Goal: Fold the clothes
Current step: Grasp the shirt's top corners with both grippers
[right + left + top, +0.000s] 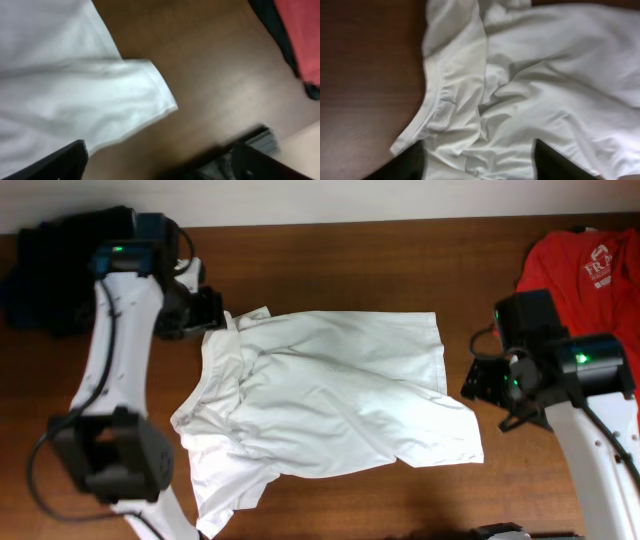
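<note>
The white shirt [330,395] lies crumpled and partly spread in the middle of the wooden table. My left gripper [208,313] is at its upper left corner. In the left wrist view its dark fingers [405,165] stand wide apart, open, with wrinkled white fabric [530,90] lying between them. My right gripper [478,380] hovers just off the shirt's right edge. In the right wrist view it is open [160,160] over bare wood, and a hemmed corner of the shirt [60,90] reaches to its left finger.
A red T-shirt with white print [590,270] lies at the far right, its edge also visible in the right wrist view [300,35]. Dark garments [50,270] are piled at the far left behind the left arm. Brown table [400,250] surrounds the shirt.
</note>
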Tool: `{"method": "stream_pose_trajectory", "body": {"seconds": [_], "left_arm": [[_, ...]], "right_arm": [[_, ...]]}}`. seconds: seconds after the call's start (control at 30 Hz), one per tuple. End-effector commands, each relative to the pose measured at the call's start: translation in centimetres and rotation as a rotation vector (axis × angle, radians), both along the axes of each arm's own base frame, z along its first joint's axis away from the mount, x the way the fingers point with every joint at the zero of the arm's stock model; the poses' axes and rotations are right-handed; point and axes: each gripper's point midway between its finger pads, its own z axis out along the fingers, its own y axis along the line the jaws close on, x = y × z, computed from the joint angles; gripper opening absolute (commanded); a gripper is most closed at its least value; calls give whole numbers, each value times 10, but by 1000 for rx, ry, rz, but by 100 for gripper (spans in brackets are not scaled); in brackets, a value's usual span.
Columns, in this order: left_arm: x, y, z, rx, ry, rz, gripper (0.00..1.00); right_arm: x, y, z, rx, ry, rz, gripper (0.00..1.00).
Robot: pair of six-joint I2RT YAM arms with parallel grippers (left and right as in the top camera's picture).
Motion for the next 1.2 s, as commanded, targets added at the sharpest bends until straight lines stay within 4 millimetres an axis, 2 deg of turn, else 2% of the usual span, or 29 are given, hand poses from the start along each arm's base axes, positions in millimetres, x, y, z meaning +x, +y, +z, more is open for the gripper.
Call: {"method": "stream_pose_trajectory", "body": {"seconds": [0.0, 0.03, 0.07, 0.1, 0.13, 0.27, 0.33, 0.4, 0.43, 0.53, 0.6, 0.63, 0.83, 0.9, 1.03, 1.07, 1.1, 1.17], "left_arm": [[5, -14, -59, -6, 134, -39, 41], [6, -14, -72, -5, 160, -38, 24], [7, -12, -83, -5, 182, -33, 12], [9, -10, -91, -5, 194, -28, 2], [11, -5, -105, -6, 213, -18, 1], [11, -4, -135, -5, 259, -55, 0], [13, -4, -144, -5, 265, -51, 1], [16, -2, -151, 6, 261, -50, 1], [18, 3, -153, 26, 256, -47, 1], [19, 24, -155, 127, 257, 4, 0], [17, 36, -155, 148, 268, 35, 1], [14, 42, -154, 147, 281, 66, 0], [16, 68, -155, 138, 271, 131, 1], [18, 70, -155, 139, 262, 126, 0], [26, 70, -156, 139, 230, 124, 1], [26, 70, -154, 139, 232, 122, 0], [22, 68, -143, 126, 245, 121, 0], [27, 56, -117, 62, 193, 88, 0]], "right_arm": [[30, 6, -12, 13, -18, 74, 63], [38, 9, -17, 24, -14, 80, 51], [46, 11, -25, 28, 0, 81, 32], [53, 12, -34, 28, 17, 81, 23], [65, 13, -49, 27, 45, 81, 15], [100, 32, -98, 97, 114, 179, 10], [117, 38, -121, 116, 124, 198, 9], [130, 40, -136, 119, 121, 216, 9], [139, 46, -147, 140, 115, 272, 10], [149, 48, -163, 142, 114, 279, 17], [155, 48, -175, 141, 119, 281, 15], [157, 49, -182, 142, 125, 281, 9], [168, 60, -216, 193, 139, 323, 9], [170, 60, -223, 192, 141, 322, 8], [172, 60, -224, 191, 133, 324, 8], [172, 60, -224, 191, 134, 324, 9], [172, 60, -224, 191, 134, 324, 9], [173, 60, -224, 189, 133, 335, 9]]}}
